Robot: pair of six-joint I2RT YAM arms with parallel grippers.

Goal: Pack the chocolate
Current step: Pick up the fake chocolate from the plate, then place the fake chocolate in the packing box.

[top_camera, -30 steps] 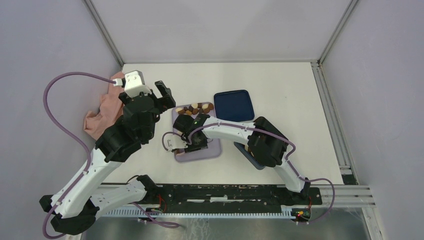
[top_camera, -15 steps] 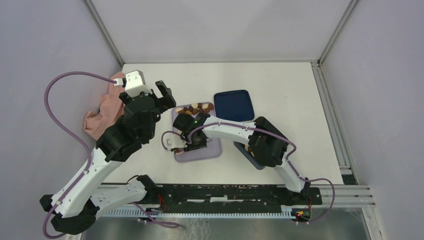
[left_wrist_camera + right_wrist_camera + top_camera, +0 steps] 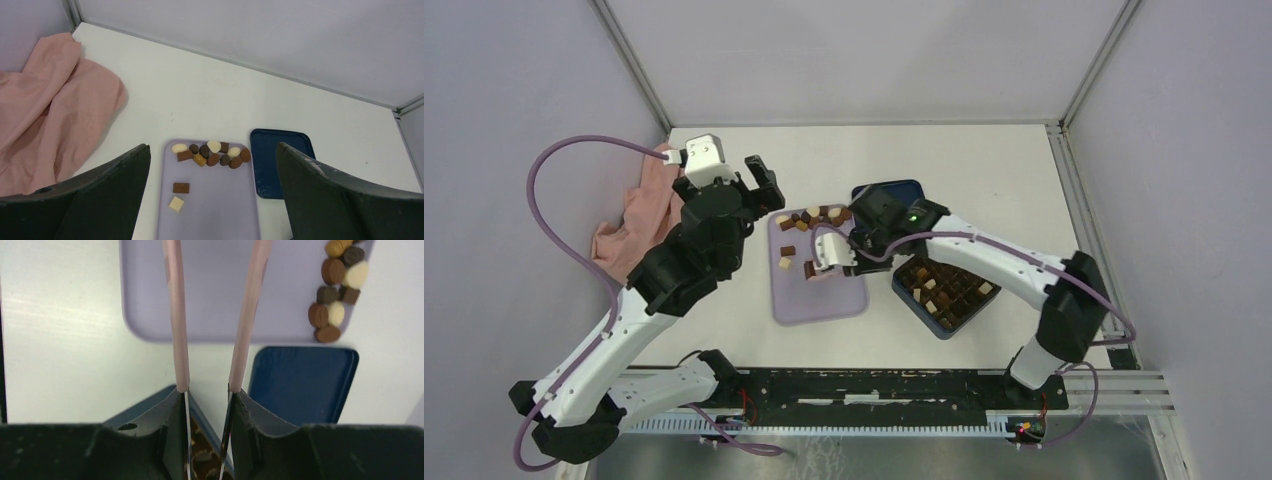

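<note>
The chocolate lies mostly as a cluster (image 3: 814,213) at the far end of the lilac tray (image 3: 829,300), also in the left wrist view (image 3: 212,154) and the right wrist view (image 3: 335,295). A brown piece (image 3: 181,188) and a white square piece (image 3: 175,203) lie apart. My right gripper (image 3: 856,245) is shut on pink tongs (image 3: 175,315) that reach over the tray. A brown piece (image 3: 809,268) sits at their tips; whether it is pinched I cannot tell. The dark blue box (image 3: 949,290) holds several pieces. My left gripper (image 3: 769,188) is open and empty above the tray's far left corner.
A dark blue lid (image 3: 894,192) lies behind the box, partly under my right wrist; it also shows in the right wrist view (image 3: 300,385). A pink cloth (image 3: 639,215) is bunched at the left wall. Walls close in on three sides.
My right arm has swung back to the right, uncovering the box, and its tongs now reach the tray from the right. Loose pieces on the tray show. My left gripper shifted slightly right.
</note>
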